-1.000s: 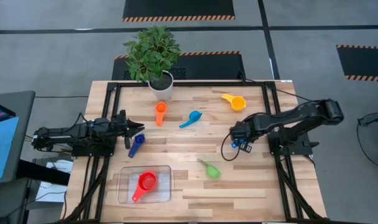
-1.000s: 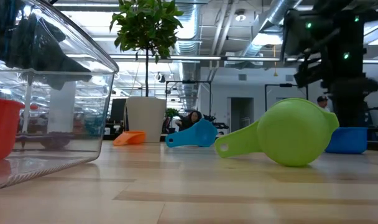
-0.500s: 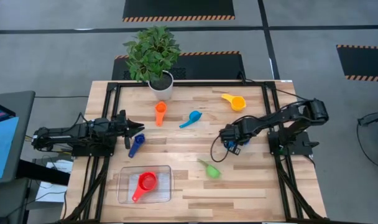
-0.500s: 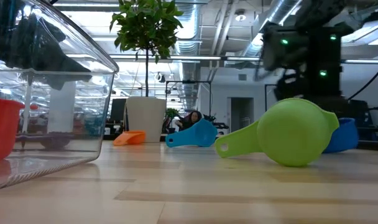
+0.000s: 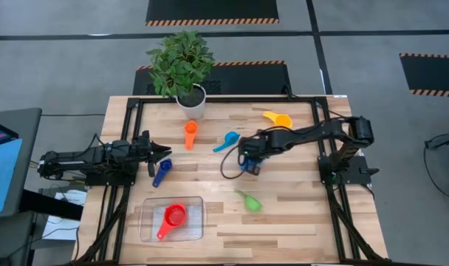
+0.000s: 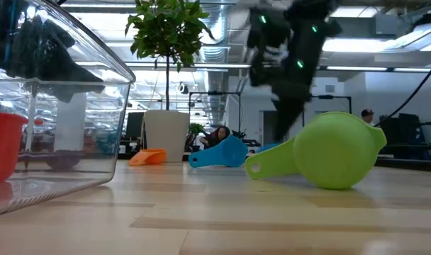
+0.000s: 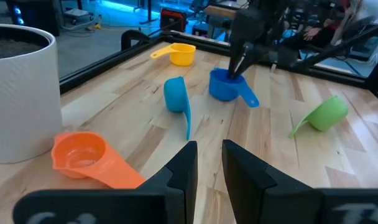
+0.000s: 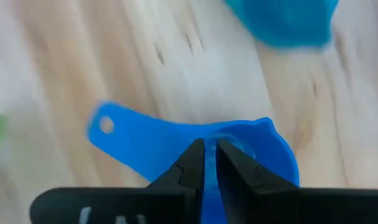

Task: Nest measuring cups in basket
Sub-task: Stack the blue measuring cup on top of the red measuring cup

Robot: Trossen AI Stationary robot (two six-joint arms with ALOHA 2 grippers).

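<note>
My right gripper (image 5: pixel 248 158) is near the table's middle, shut on the blue measuring cup (image 5: pixel 251 165), just right of the light blue cup (image 5: pixel 226 141). The left wrist view shows the blue cup (image 7: pixel 225 87) with dark fingers reaching down into it. My left gripper (image 5: pixel 165 152) waits at the table's left, open by a narrow gap, beside the dark blue cup (image 5: pixel 161 173). The orange cup (image 5: pixel 190 134), yellow cup (image 5: pixel 278 119) and green cup (image 5: pixel 249 200) lie on the wood. The red cup (image 5: pixel 173 219) lies in the clear basket (image 5: pixel 196 204). My right gripper pinches the blue cup's bowl rim (image 8: pixel 239 134) close to where the handle joins it, coming from above. The handle (image 8: pixel 114 130) sticks out sideways, free. The bowl stays about level and low at the table; whether it touches the wood I cannot tell.
A white pot with a green plant (image 5: pixel 190 100) stands at the far edge. Black frame rails (image 5: pixel 136 118) run along the table's sides. Open wood lies between the green cup and the basket. A person (image 6: pixel 219 134) sits far off in the room.
My right gripper has travelled from the table's right side toward the left and slightly toward the far edge, carrying the blue cup with it, and now stands beside the light blue cup. The left arm and the other cups have kept still.
</note>
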